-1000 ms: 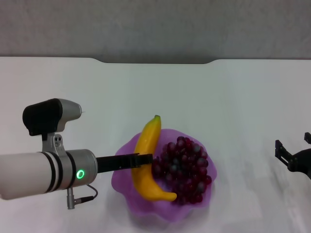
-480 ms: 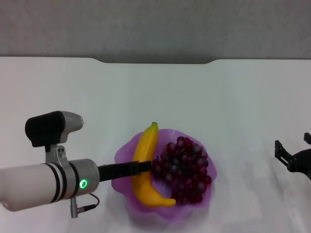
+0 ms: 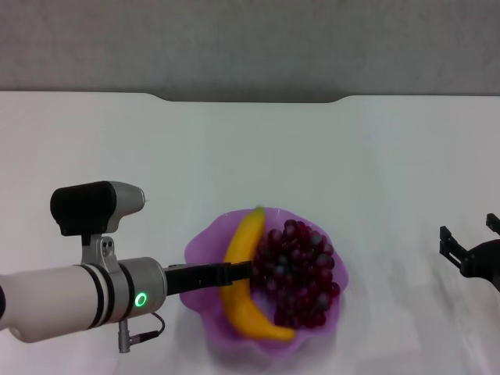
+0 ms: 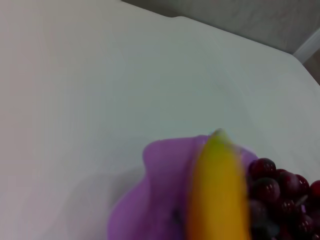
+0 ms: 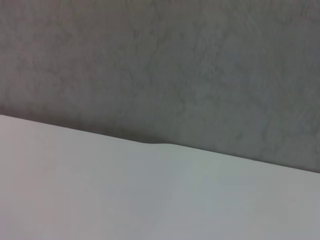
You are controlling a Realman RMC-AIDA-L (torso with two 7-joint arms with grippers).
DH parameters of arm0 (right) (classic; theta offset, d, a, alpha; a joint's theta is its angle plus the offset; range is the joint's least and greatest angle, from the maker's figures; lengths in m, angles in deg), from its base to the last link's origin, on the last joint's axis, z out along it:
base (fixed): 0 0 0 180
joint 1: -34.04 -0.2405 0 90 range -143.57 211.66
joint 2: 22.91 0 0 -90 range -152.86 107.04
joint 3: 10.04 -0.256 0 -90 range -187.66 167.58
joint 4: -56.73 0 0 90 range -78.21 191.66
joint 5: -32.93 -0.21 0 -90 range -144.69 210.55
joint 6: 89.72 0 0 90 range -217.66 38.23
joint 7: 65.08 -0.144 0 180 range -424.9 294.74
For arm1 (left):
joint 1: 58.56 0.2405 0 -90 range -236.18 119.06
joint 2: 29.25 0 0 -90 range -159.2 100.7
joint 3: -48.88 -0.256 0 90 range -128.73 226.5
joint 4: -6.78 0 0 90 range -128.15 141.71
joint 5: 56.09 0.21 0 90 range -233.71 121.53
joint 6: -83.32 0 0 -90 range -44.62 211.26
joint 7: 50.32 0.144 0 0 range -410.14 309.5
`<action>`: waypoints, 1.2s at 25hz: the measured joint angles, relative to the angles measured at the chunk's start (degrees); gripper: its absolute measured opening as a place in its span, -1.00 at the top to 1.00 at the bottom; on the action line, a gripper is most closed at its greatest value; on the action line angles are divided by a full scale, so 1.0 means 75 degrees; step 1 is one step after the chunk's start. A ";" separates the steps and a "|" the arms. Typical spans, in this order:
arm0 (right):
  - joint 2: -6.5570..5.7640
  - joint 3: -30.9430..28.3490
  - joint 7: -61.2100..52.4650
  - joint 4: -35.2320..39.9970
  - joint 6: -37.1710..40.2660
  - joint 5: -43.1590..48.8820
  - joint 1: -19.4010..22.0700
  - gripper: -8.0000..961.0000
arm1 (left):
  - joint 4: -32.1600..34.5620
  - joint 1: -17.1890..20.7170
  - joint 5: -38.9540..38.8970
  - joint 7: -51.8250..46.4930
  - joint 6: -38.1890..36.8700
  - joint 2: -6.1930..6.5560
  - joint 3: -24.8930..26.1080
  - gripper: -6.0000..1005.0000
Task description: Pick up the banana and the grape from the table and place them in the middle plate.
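The orange-yellow banana [image 3: 244, 308] lies in the purple scalloped middle plate [image 3: 199, 242], along its left side, tip toward the far rim. The dark red grape bunch [image 3: 301, 269] fills the plate's right half, touching the banana. My left gripper [image 3: 238, 271] reaches in from the left over the plate rim at the banana's middle; its jaws look loosened, and the banana is blurred and sliding. The left wrist view shows the banana [image 4: 217, 190], plate [image 4: 160, 165] and grapes [image 4: 280, 195] close up. My right gripper [image 3: 471, 251] is open, parked at the right edge.
The white table [image 3: 351, 156] has a notched far edge with a grey wall behind. The right wrist view shows only the tabletop [image 5: 100, 190] and the wall.
The banana has sunk lower and toward me into the plate, and its far tip has dropped. My left arm has shifted slightly right and down. The right arm has not moved.
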 joint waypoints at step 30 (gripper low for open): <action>-0.0003 0.0013 -0.0001 -0.0009 0.0030 -0.0039 0.0000 -0.77 | -0.1350 0.2038 0.0277 0.4574 -0.6575 0.0050 -0.1118 -0.76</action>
